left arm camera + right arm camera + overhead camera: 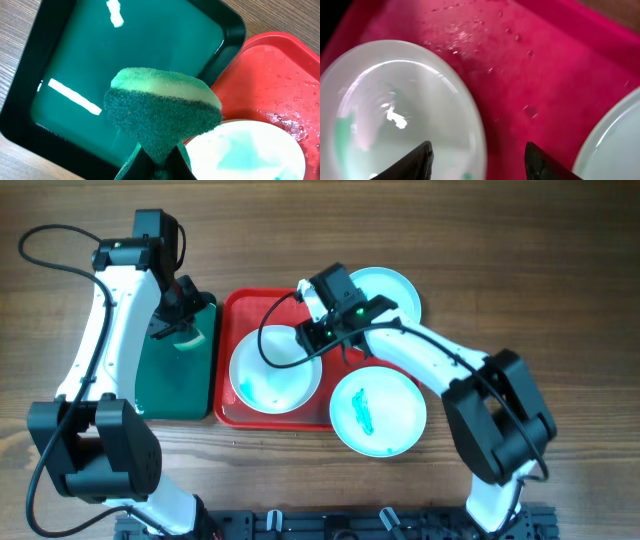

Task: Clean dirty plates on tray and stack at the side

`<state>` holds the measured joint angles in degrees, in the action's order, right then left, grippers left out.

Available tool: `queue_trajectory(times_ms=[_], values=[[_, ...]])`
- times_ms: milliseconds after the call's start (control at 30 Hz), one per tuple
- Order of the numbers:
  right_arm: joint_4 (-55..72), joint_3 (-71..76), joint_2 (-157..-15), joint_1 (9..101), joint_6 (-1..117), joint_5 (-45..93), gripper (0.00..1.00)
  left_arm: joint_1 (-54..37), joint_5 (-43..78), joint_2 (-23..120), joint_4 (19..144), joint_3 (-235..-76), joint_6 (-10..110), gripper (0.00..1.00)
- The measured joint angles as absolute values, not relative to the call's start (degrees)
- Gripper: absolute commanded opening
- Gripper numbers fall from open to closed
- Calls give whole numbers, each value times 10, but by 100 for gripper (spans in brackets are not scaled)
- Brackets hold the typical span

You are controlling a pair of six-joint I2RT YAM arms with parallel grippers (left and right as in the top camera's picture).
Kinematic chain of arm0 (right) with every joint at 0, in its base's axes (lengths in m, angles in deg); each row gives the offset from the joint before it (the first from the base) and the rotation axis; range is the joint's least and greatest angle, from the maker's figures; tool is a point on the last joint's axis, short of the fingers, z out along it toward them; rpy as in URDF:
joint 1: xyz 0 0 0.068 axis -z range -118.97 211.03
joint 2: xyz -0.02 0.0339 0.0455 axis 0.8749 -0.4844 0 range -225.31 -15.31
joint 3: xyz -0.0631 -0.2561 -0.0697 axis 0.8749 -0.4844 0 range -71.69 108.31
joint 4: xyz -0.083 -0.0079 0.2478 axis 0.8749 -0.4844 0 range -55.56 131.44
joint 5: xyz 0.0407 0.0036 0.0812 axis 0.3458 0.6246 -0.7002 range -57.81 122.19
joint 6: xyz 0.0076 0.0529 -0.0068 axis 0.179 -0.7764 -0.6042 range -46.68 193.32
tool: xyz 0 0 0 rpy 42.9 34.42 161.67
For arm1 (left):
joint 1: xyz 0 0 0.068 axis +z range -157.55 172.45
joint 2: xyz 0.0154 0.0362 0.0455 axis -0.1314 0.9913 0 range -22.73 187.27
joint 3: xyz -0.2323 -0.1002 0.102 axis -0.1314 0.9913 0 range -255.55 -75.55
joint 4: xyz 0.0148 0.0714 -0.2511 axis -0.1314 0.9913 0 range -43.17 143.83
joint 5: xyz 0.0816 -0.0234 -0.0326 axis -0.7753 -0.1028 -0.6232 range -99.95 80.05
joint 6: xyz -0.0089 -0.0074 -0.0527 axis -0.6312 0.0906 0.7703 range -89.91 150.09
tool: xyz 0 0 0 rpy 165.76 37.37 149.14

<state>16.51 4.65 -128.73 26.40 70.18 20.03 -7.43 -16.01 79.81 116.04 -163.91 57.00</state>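
While the left end effector (178, 328) stays out of the red tray (232, 310), it is clamped on a green and yellow sponge (160, 107) above the dark green tray (125, 55), which holds a film of water. On the red tray's left half lies the white plate (275, 370), wet, with a faint teal tint. The right end effector (479, 162) hangs low over that plate's right rim, its fingers (422, 160) spread wide with nothing held between them. One cyan plate (378, 410) with a teal smear overlaps the tray's front right rim; the other cyan plate (390, 288) sits at the rear right corner. Droplets speckle the tray floor, and all of it rests on the wooden worktop (560, 270).
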Motion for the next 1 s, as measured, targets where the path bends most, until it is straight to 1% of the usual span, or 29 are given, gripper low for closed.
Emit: queue_trajectory(times_ms=[67,100,167,200,300,367,467,567,633,733,867,1000], values=[[169,65,-1315,269,740,194,54,-74,-160,798,1160,-1639,570,4],[171,73,-1328,268,753,190,49,-74,-160,798,1160,-1639,570,4],[177,83,-1354,266,774,182,33,-74,-160,798,1160,-1639,570,4],[182,84,-1363,265,778,178,26,-74,-160,798,1160,-1639,570,4],[188,87,-1365,265,770,172,4,-74,-160,798,1160,-1639,570,4],[188,87,-1365,265,756,172,4,-74,-160,798,1160,-1639,570,4],[172,90,-1365,265,689,173,4,-74,-155,798,1160,-1639,570,4],[127,99,-1365,265,574,189,4,-75,-124,798,1159,-1639,570,4],[88,104,-1361,263,469,211,4,-80,-108,798,1155,-1639,570,4],[50,104,-1353,263,363,239,4,-102,-98,798,1144,-1639,583,4],[16,105,-1345,262,283,287,4,-148,-90,798,1108,-1624,606,4],[18,105,-1345,261,268,309,4,-202,-85,798,1034,-1568,627,4]])
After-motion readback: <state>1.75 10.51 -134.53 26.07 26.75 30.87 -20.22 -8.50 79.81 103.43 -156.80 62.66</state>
